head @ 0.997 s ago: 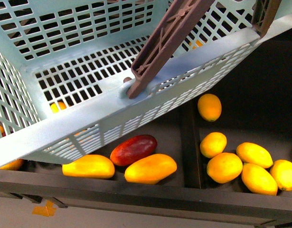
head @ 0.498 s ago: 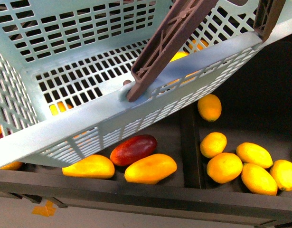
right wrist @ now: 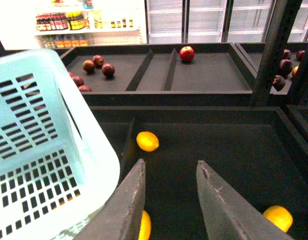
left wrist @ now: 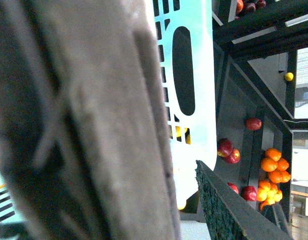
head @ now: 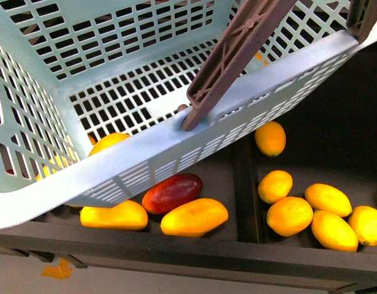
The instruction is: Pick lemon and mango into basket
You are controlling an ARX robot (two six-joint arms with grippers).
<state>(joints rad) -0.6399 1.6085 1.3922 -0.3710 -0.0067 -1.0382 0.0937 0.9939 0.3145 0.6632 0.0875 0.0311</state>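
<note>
Closest to the robot, two yellow mangoes (head: 194, 217) lie side by side at the front edge of the left compartment (head: 222, 168) of the display bin. A dark red mango (head: 172, 192) lies just behind them. In the right compartment (head: 317, 153) five lemons (head: 290, 215) are grouped, and one lemon (head: 270, 138) lies apart, further back. The turquoise basket (head: 114, 165) hangs tilted above the left compartment, with its brown handle (head: 237, 58) raised. The right fingers (right wrist: 128, 205) are spread and hold nothing. How the left fingers (left wrist: 229, 215) stand I cannot tell, because a blurred brown shape fills that view.
</note>
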